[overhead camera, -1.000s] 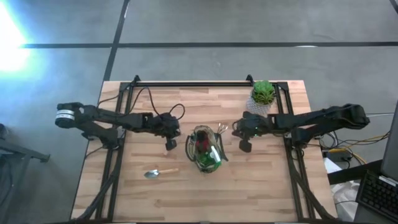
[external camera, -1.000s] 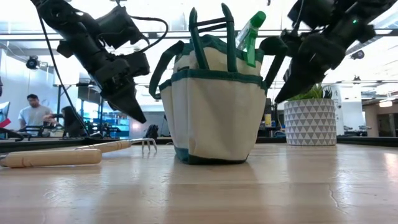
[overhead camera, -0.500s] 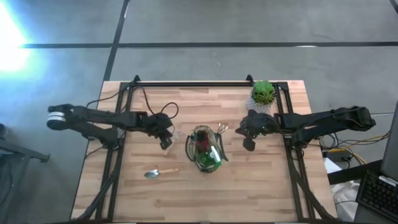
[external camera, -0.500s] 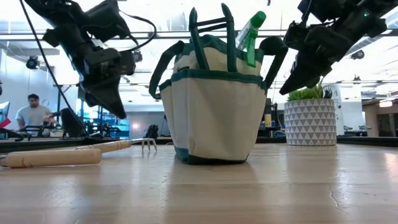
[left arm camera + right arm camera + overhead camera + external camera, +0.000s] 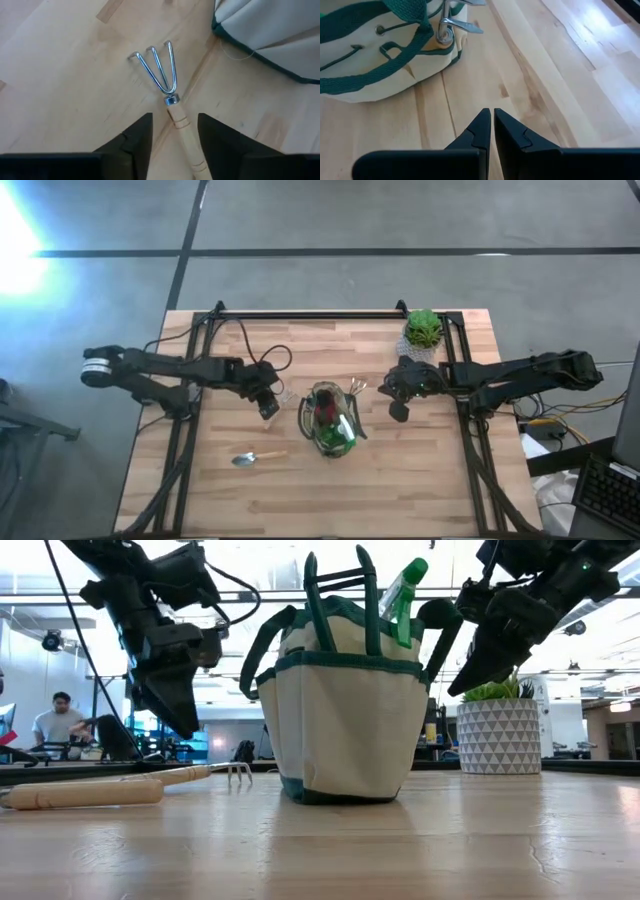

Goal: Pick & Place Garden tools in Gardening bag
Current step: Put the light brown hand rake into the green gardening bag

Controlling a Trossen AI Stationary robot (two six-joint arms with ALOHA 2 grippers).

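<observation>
Left tool (image 5: 175,132) spread, fork (image 5: 167,87) lying between

The gardening bag (image 5: 342,720) was cream with dark green trim; the plant pot (image 5: 498,736) (white) wore grey triangles; the desk (image 5: 400,470) was pale wood.

We see a wooden table (image 5: 420,470) made of light planks, with a dark metal frame (image 5: 310,313) along its far edge and sides. Under it lies a grey concrete floor (image 5: 400,220) crossed by dark lines, and a strong glare of light (image 5: 15,235) falls at one side. Beyond the table the room is bright, with ceiling lights (image 5: 620,700), and a person (image 5: 55,720) sits far behind.
</observation>
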